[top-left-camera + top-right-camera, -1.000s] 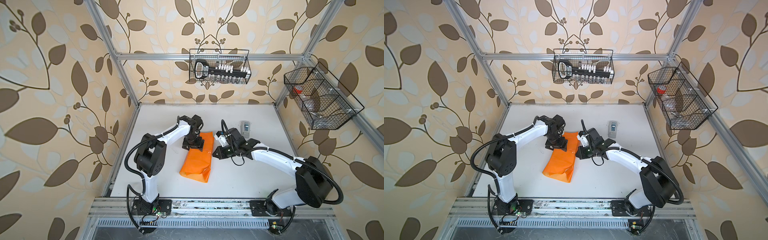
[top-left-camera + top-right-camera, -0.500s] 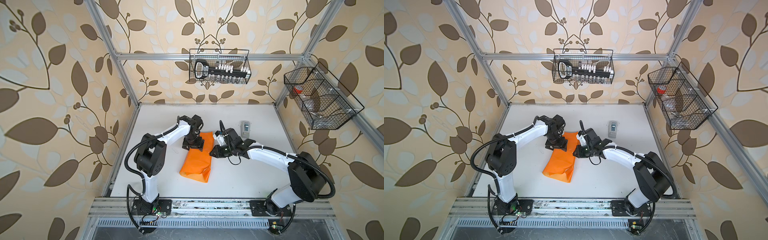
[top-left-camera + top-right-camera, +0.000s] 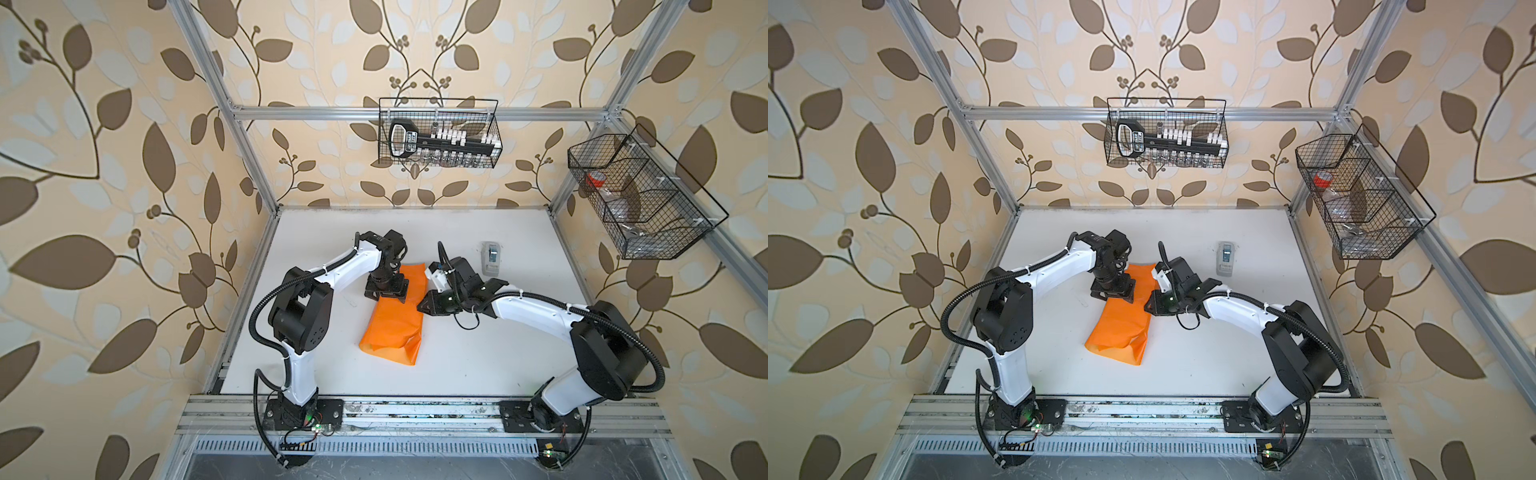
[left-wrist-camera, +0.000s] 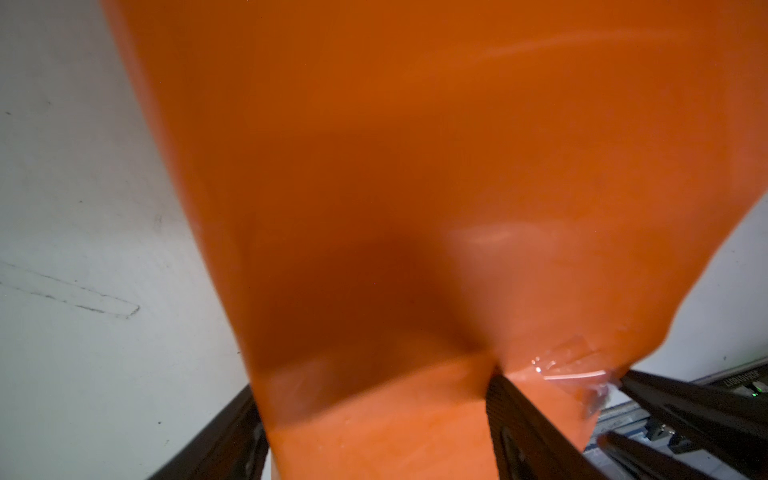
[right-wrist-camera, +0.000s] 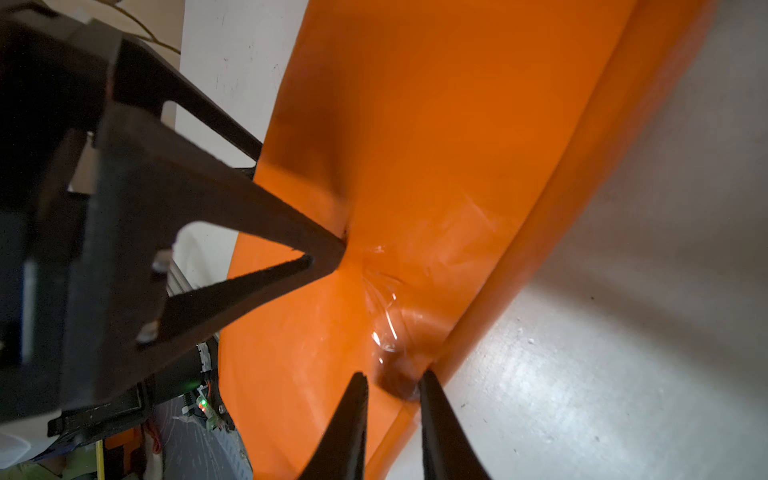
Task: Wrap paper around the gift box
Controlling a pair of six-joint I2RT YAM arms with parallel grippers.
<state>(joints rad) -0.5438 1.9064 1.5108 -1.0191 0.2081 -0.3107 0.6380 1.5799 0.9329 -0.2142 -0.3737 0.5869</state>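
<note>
The right pincer (image 5: 392, 386) has edged in to the tape (image 5: 384, 316) on the folded paper (image 3: 392, 328), barely open, gripping nothing, while the left pincer (image 3: 386, 296), spread wide, pins it to the desk (image 3: 478, 353), box hidden; seam-taping, seemingly, end folds next.

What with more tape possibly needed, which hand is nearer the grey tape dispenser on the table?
Right. The right hand is at the paper's edge on the tape dispenser's side, bare table between them. The left hand rests on top of the paper, farther off.
</note>
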